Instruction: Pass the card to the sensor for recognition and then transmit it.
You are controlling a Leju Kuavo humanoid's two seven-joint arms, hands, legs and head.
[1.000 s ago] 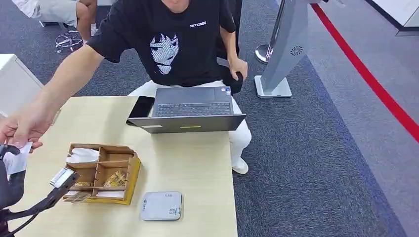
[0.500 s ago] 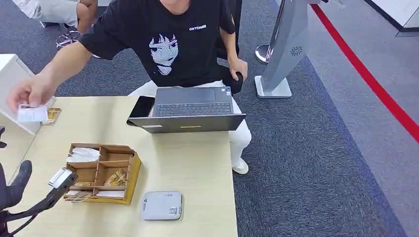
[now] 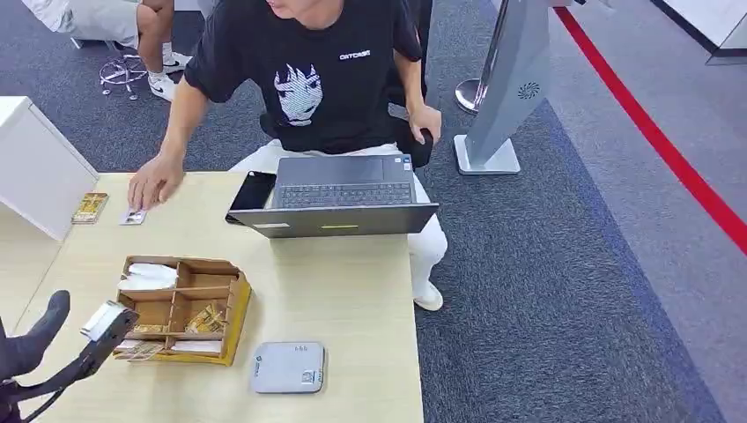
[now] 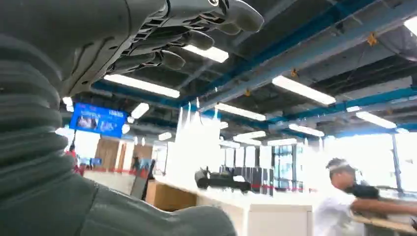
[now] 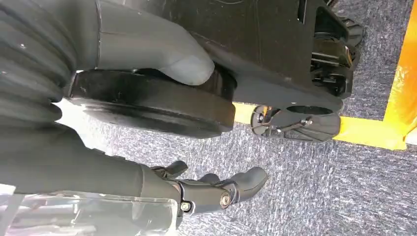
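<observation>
On the surface point(image 3: 352, 291), the compartmented box point(image 3: 182, 308) sits near the front left, the card reader point(image 3: 288, 367) just right of it. The laptop point(image 3: 339, 196) lies behind, a phone point(image 3: 253, 191) at its left, the card point(image 3: 133, 216) farther left.

So on the table out past my left hand point(image 3: 31, 344) I count one wooden organizer box point(image 3: 185, 308) just beside it, one grey sensor pad point(image 3: 288, 367) a bit further over to the right, plus one open laptop point(image 3: 339, 196) and one black phone point(image 3: 253, 190) way across from it. Two cards up at the far side too: one small white card point(image 3: 133, 216) under the person's hand point(image 3: 153, 181), and one yellowish card point(image 3: 89, 207) next to the single white box point(image 3: 35, 167). One person point(image 3: 308, 75) sitting opposite, and my one right hand point(image 5: 216, 189) hanging over carpet.
</observation>
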